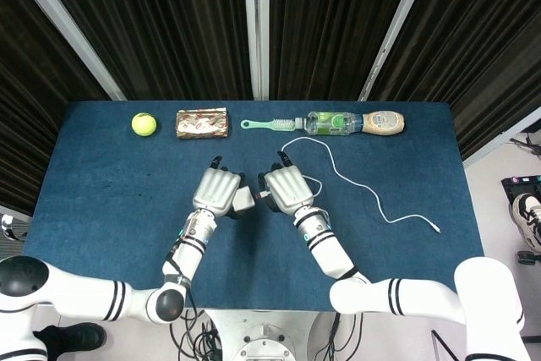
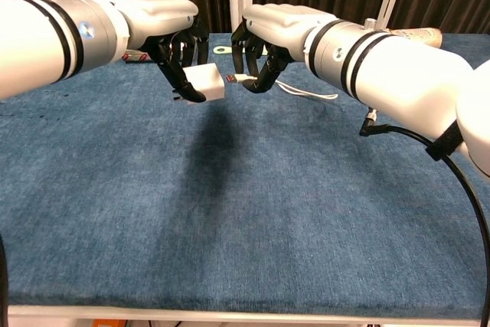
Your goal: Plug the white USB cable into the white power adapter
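Observation:
My left hand (image 1: 217, 192) (image 2: 164, 32) holds the white power adapter (image 2: 206, 83) (image 1: 243, 199) above the middle of the blue table (image 1: 101, 192). My right hand (image 1: 286, 190) (image 2: 272, 32) pinches the USB plug (image 2: 236, 79) of the white cable (image 1: 355, 188). The plug's tip sits just short of the adapter's right face; it is not in the port yet. The cable trails from my right hand to the right, its far end (image 1: 435, 228) lying on the table.
Along the back edge lie a tennis ball (image 1: 144, 124), a wrapped packet (image 1: 202, 123), a green brush (image 1: 269, 125) and two bottles on their sides (image 1: 355, 123).

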